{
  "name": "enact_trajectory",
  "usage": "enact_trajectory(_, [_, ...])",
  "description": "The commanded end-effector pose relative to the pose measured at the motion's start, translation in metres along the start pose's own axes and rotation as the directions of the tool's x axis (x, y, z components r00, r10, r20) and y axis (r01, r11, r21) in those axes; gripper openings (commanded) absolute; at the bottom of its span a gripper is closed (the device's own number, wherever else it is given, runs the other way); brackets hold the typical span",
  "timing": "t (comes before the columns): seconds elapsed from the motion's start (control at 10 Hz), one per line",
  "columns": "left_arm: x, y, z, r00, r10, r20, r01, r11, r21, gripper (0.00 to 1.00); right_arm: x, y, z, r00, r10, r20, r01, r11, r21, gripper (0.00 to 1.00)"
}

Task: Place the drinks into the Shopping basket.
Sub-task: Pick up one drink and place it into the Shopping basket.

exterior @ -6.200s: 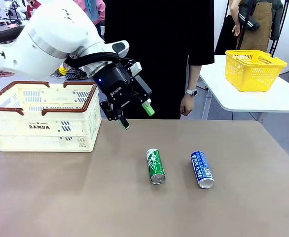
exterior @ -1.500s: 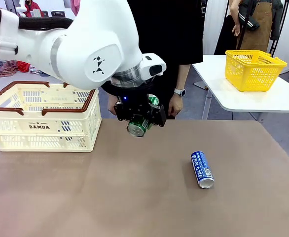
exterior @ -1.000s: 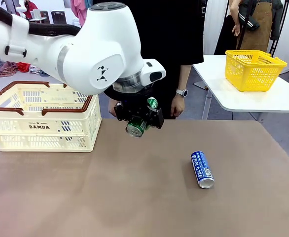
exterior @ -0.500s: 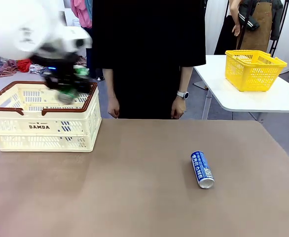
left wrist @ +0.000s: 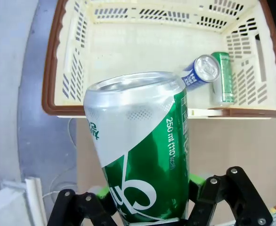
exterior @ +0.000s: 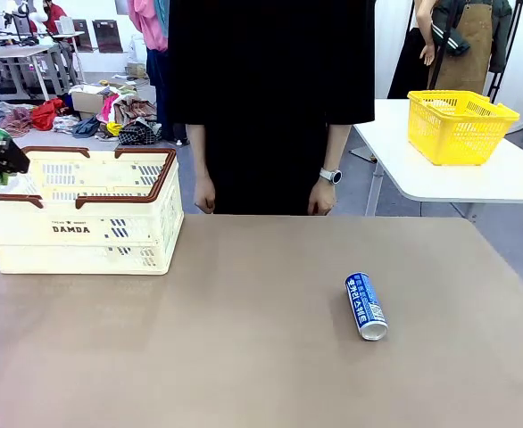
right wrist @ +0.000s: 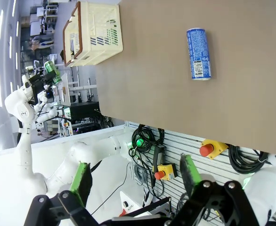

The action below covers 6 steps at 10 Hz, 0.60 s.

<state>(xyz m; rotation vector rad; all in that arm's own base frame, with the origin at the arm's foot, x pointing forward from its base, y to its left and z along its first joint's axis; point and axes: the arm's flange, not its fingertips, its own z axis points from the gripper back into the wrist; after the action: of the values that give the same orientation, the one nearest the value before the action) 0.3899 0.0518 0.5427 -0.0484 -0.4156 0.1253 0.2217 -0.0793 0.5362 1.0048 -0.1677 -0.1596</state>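
Showing black jointed links dotted with silver screws on the left gripper (left wrist: pixel 150 188), with green pads (left wrist: pixel 198 181) peeking out; showing matching black links and long green pads (right wrist: pixel 81 179) on the right gripper (right wrist: pixel 134 178); wearing a black short-sleeved top (exterior: pixel 270 89) and a wristwatch (exterior: pixel 330 176).

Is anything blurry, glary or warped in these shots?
Front view: sharp, evenly lit. Left wrist view: the held green can looms oversized, its silver shoulder catching glare; the Shopping basket's rim bows. Right wrist view: rolled sideways, washed out at the left edge.
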Motion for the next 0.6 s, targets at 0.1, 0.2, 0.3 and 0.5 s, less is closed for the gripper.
enact_trajectory(0.1, [0.005, -0.02, -0.003, 0.998, -0.06, -0.013, 0.06, 0.998, 0.003, 0.0, 0.001, 0.002, 0.001, 1.0, 0.025, 0.002, -0.025, 0.999, 0.029, 1.0])
enact_trajectory(0.2, [0.005, -0.02, -0.003, 0.998, -0.06, -0.013, 0.06, 0.998, 0.003, 0.0, 0.001, 0.002, 0.001, 1.0, 0.025, 0.002, -0.025, 0.999, 0.029, 1.0])
enact_trajectory(0.3, [0.005, -0.02, -0.003, 0.998, -0.06, -0.013, 0.06, 0.998, 0.003, 0.0, 0.001, 0.002, 0.001, 1.0, 0.025, 0.002, -0.025, 0.999, 0.029, 1.0])
enact_trajectory(0.5, [0.013, -0.022, -0.017, 0.993, -0.106, -0.051, 0.106, 0.994, -0.002, 0.0, 0.001, 0.002, 0.001, 1.0, 0.025, 0.002, -0.025, 0.999, 0.029, 1.0])
